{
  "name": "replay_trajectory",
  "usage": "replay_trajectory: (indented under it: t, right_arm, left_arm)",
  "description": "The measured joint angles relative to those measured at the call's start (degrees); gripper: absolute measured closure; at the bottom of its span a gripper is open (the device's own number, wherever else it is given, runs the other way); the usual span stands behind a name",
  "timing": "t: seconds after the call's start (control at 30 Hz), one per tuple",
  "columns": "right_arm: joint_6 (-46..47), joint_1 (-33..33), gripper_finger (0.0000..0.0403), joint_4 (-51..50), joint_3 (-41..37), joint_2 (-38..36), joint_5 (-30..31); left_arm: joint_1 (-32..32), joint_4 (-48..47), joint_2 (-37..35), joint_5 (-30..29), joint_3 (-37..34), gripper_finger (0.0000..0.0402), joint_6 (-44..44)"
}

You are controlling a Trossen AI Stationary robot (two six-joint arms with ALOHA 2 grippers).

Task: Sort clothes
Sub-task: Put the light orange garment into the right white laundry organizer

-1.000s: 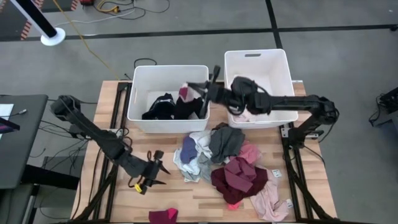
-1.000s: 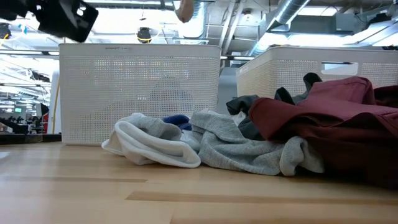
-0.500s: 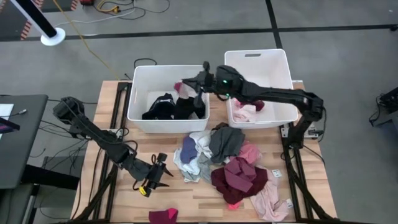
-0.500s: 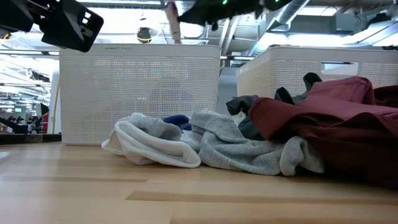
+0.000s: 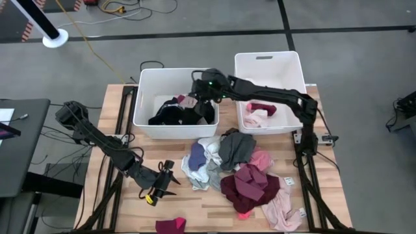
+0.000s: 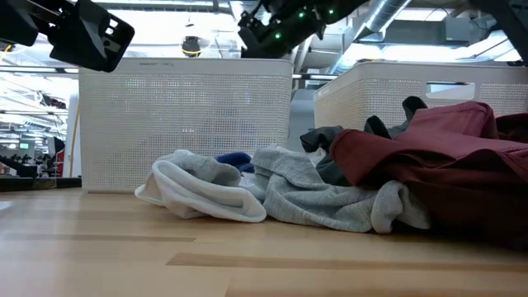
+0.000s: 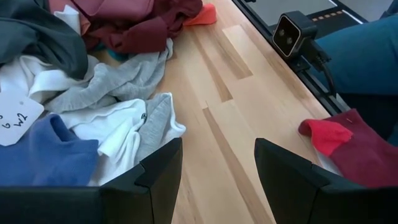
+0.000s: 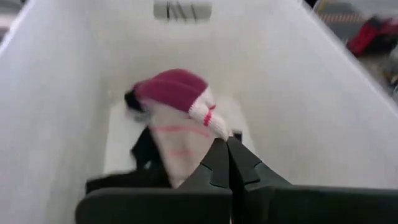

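**Right arm over the left bin, delivering a pink-and-maroon garment**

High view: the right gripper (image 5: 197,83) hangs over the left bin (image 5: 144,79) at upper centre, fingers pressed together; a second ago it was near that bin's right wall. The garment (image 5: 188,101) lies beneath it on dark clothes. The pile (image 5: 237,169) fills lower centre; the left gripper (image 5: 166,179), spread and empty, waits lower left, having barely moved.
Low view: the right arm's wrist (image 6: 280,21), absent earlier, shows at top centre above the bin wall (image 6: 186,124).
Left wrist view: its fingers (image 7: 152,177) frame bare table (image 7: 242,118) beside the pile.
Right wrist view: the tips meet at the garment's edge (image 8: 180,118); I cannot tell whether cloth is pinched.
Judged step: drop-off; next, withdraw to the pile.
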Motion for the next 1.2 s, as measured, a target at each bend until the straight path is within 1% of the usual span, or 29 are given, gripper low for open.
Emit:
replay_trajectory:
  t: [0.1, 0.3, 0.37, 0.47, 0.53, 0.67, 0.77, 0.93, 1.2]
  right_arm:
    - [-0.3, 0.1, 0.0403, -2.2, 0.5, 0.0, 0.0]
    - [-1.5, 0.9, 0.0403, 0.1, 0.5, -0.2, 0.2]
    - [-2.3, 1.3, 0.0403, -0.6, 0.9, -0.3, 0.2]
    - [-2.7, 1.8, 0.0403, -2.8, 1.6, -0.3, 0.3]
    - [-3.4, 1.8, 0.0403, -4.5, 2.6, -0.3, 0.5]
    - [-5.1, 2.1, 0.0403, -7.9, 5.0, -1.3, 3.7]
    - [-6.2, 2.0, 0.0403, -10.8, 6.1, -3.7, 6.0]
    - [-6.5, 1.6, 0.0403, -17.6, 7.2, -10.0, 10.5]
    - [-0.2, 0.0, 0.0403, -31.8, 7.2, -21.6, 16.2]
  left_arm:
    - [-0.1, 0.0, 0.0, 0.0, 0.0, 0.0206, -0.1]
    - [-0.1, -0.4, 0.0, 0.0, 0.0, 0.0206, -0.8]
    - [-0.3, -1.2, 0.0, 0.0, 0.0, 0.0206, -1.7]
    - [-1.0, -4.6, 0.0, -0.1, 0.0, 0.0206, -3.8]
    - [-1.7, -8.2, 0.0, -1.2, 0.0, 0.0206, -6.0]
    - [-3.1, -15.9, 0.0, -4.9, 0.0, 0.0206, -11.2]
    - [-4.2, -19.6, 0.0, -6.7, 0.0, 0.0206, -14.1]
    - [-5.9, -20.7, 0.0, -8.2, 0.0, 0.0206, -15.4]
    - [-6.1, -20.7, 0.0, -8.3, 0.0, 0.0206, -15.0]
